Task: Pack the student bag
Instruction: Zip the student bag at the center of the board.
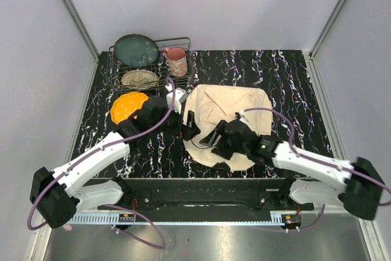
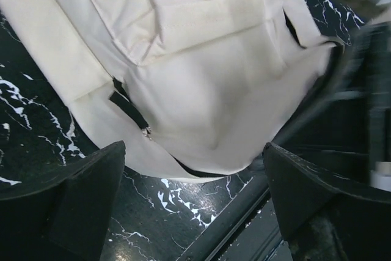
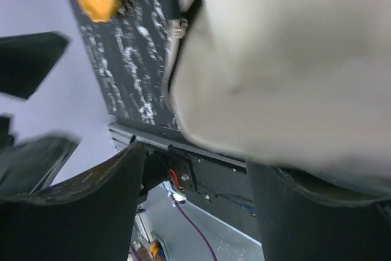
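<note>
The student bag point(image 1: 235, 111), cream canvas with a flap and black buckles, lies flat on the black marbled table right of centre. My left gripper point(image 1: 187, 128) hovers at the bag's near left edge. In the left wrist view its jaws point(image 2: 195, 203) stand wide open over bare table, with the bag's point(image 2: 201, 71) rounded edge and a black strap point(image 2: 129, 105) just ahead. My right gripper point(image 1: 215, 136) sits over the bag's near edge, open, with nothing between its fingers point(image 3: 91, 212). The bag's point(image 3: 293, 59) fabric hangs right above one finger.
A wire dish rack point(image 1: 149, 62) at the back left holds a green plate point(image 1: 135, 49), a pink mug point(image 1: 177, 60) and a speckled dish point(image 1: 140, 78). An orange dimpled object point(image 1: 127, 107) lies beside the left arm. The table's metal front rail point(image 1: 201, 183) runs just below the bag.
</note>
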Controlling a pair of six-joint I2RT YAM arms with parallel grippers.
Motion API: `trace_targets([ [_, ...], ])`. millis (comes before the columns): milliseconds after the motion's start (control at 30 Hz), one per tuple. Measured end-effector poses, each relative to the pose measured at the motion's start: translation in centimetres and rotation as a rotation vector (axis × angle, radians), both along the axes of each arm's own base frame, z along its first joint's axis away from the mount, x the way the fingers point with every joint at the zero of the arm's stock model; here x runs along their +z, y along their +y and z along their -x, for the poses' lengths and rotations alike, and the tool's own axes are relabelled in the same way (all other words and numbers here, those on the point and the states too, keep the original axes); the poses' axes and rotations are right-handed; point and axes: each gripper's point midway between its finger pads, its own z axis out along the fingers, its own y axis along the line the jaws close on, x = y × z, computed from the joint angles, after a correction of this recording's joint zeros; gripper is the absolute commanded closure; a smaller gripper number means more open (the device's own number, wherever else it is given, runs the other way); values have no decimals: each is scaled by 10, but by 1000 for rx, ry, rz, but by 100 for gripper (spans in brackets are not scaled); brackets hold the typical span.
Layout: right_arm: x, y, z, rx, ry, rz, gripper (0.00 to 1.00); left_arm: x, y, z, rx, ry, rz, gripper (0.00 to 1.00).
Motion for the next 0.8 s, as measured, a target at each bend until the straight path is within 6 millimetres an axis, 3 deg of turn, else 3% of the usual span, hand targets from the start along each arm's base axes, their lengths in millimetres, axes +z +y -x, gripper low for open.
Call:
trace_targets([
  [167, 72, -48, 5, -92, -183, -78, 24, 9, 4, -6, 23, -29, -21, 1],
  [267, 95, -83, 13, -178, -244, -140, 24, 8, 5, -8, 30, -30, -33, 1],
  [333, 94, -105, 18, -237, -254, -169, 25, 3, 4, -9, 32, -19, -43, 1],
  [467, 54, -138, 27, -334, -196, -115, 25, -15, 0, -13, 29, 35, -79, 1],
  [567, 36, -163, 28, -418, -180, -58, 25, -19, -11, -20, 17, 69, -93, 1],
  [800, 29, -212, 25, -552, -236, 91, 25, 27, -75, -49, -73, 28, -11, 1],
])
